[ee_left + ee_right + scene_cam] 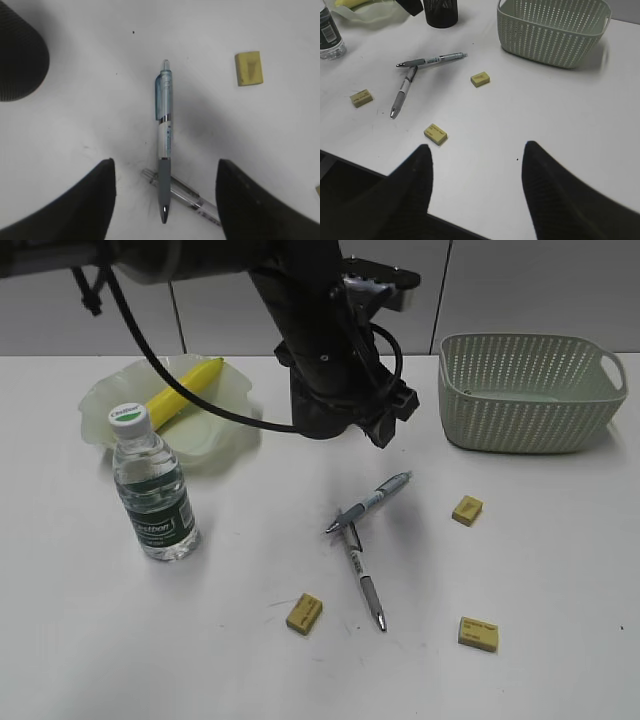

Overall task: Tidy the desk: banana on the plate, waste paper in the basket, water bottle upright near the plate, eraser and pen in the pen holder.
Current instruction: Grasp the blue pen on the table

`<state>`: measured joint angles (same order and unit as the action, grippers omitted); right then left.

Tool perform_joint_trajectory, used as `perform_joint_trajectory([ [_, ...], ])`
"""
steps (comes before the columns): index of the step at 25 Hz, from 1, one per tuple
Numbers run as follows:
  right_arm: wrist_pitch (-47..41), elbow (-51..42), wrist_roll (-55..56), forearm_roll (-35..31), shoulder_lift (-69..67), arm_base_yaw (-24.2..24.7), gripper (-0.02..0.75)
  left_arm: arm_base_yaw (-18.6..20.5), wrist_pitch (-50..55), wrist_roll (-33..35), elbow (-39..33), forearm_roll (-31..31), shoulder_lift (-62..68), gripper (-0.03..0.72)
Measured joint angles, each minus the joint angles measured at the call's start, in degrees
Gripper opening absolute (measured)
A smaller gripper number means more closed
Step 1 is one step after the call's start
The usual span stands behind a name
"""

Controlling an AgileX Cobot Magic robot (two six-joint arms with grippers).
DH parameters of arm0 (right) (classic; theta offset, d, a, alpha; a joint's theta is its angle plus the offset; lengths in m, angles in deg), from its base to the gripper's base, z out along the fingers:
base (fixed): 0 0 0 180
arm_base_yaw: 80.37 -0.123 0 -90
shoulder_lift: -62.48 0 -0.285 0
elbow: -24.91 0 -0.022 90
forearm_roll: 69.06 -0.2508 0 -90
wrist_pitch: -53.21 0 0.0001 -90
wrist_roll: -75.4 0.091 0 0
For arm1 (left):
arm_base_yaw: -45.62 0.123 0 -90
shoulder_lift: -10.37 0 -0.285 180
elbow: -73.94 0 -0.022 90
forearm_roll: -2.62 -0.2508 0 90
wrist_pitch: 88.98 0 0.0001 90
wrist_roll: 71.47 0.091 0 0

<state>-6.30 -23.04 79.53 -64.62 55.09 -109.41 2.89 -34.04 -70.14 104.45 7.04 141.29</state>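
A: Which step is in hand now?

B: I judge it is the pen step. The banana (186, 386) lies already on the plate (228, 436), and the water bottle (152, 486) stands upright just beside that plate. The left gripper (165, 200) hovers above the blue pen (164, 135), and its fingers (85, 205) stand apart, with nothing between them.

A: Where is this pen, seen from the fingers?

B: It lies between them, along the middle line, its tip toward the wrist and its clip end away from it. A second pen (187, 197), with a clear barrel, lies under its tip and crosses it.

A: What does the next move call for?

B: To go straight down and close on the barrel toward the clip end only, so the crossing pen is not taken too. After that, the pen holder (20, 55) waits beyond the left finger.

A: And the right gripper (475, 192)?

B: Its fingers are apart also, empty, over bare table; one eraser (435, 133) lies just ahead of them, and the basket (555, 30) is well apart.
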Motion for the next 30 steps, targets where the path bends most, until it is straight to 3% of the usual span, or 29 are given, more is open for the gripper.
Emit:
perform_joint_trajectory([
  [15,0.0,0.0,-0.1,0.0,0.0,0.0,0.433,-1.2,2.0,1.0,11.2,-3.5,15.2,0.489],
  [27,0.0,0.0,-0.1,0.0,0.0,0.0,0.43,-1.2,2.8,1.0,12.0,-3.9,19.5,0.488],
  [30,0.0,0.0,-0.1,0.0,0.0,0.0,0.428,-1.2,2.6,1.0,12.0,-4.4,19.5,0.452],
])
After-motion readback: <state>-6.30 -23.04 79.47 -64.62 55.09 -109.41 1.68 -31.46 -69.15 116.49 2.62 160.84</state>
